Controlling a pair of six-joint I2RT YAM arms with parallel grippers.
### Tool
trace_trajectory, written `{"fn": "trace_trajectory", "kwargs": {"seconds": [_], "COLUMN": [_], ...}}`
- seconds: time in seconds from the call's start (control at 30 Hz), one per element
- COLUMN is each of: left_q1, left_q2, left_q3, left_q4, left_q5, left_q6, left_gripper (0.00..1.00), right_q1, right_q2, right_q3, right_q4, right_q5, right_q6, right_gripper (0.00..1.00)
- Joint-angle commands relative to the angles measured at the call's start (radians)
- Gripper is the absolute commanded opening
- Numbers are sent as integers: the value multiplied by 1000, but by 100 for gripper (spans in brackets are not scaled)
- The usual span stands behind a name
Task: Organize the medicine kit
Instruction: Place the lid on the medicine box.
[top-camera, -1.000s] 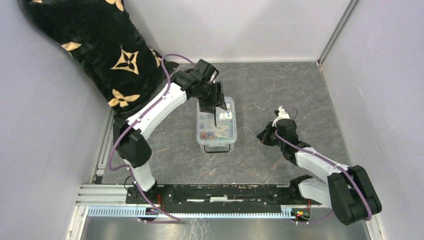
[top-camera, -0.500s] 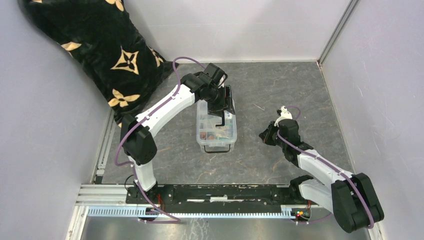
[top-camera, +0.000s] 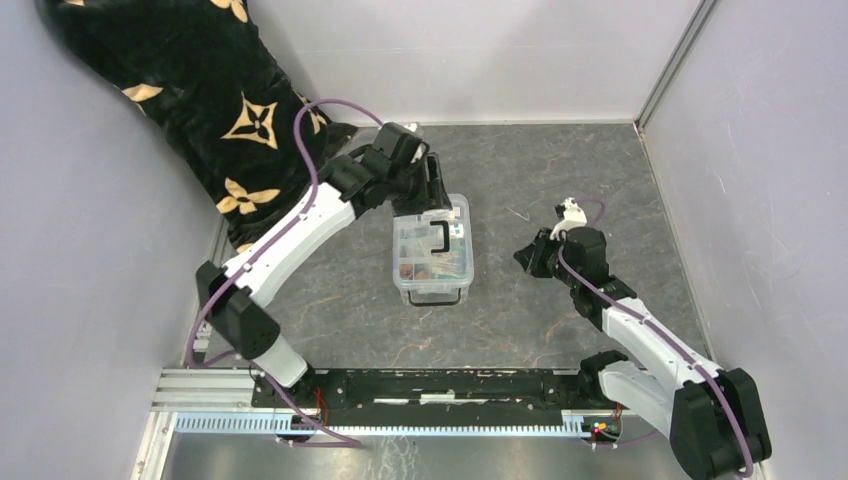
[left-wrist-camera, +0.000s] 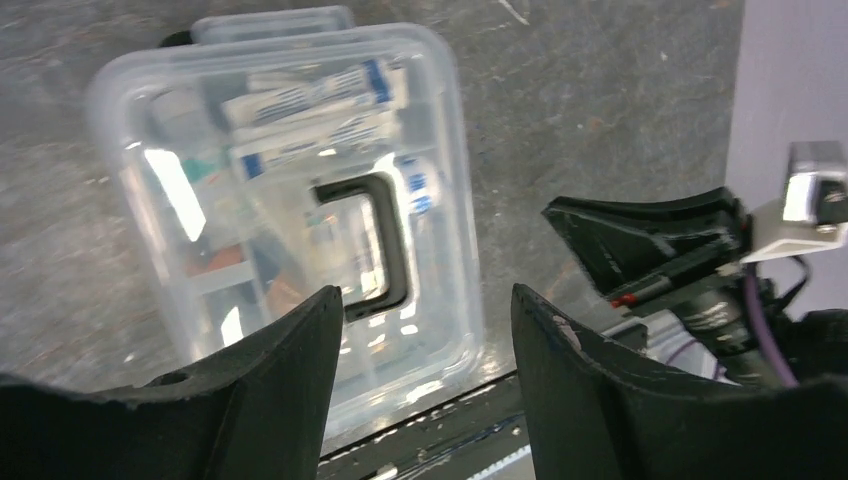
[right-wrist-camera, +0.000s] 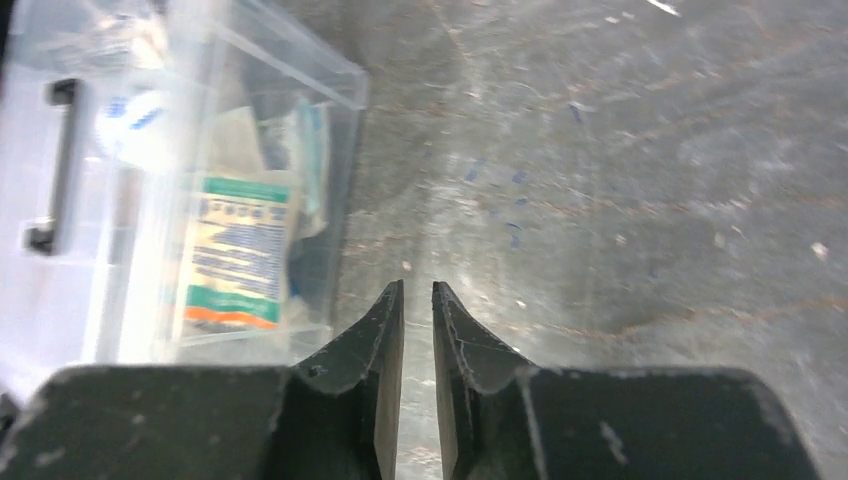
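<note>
My left gripper (left-wrist-camera: 425, 300): jaws wide apart, empty. Directly beneath it is the small clear rectangular plastic medicine kit (left-wrist-camera: 290, 200), with supplies inside and the flat clear lid (left-wrist-camera: 150, 130) seated.

My right gripper (right-wrist-camera: 417, 290): nearly closed, empty. The kit sits to its left on the grey desk (top-camera: 560, 170).

Packing looks done. Black clips (top-camera: 436, 298): cannot tell if latched.

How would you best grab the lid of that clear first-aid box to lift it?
Probably by the black handle in the middle of the flat lid of the medicine kit, coming from straight above with one finger on each side of its bar. The lid's edges look wide and smooth.
</note>
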Motion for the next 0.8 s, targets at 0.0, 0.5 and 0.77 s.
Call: {"fn": "trace_trajectory", "kwargs": {"seconds": [0.0, 0.5, 0.77], "left_q1": [25, 91, 221], "left_q2": [-123, -215, -242], "left_q3": [-151, -407, -546], "left_q4": [53, 184, 362], "left_q5": [-154, -236, -55], "left_q6": [-11, -10, -25], "left_gripper": [71, 88, 91], "right_q1": [-1, 0, 7], "right_q2": [41, 288, 463], "right_q3": [85, 309, 382], "right_q4": [73, 257, 295], "right_q5": [-194, -373, -463], "right_q6": [-9, 206, 264], "right_gripper": [24, 82, 84]}}
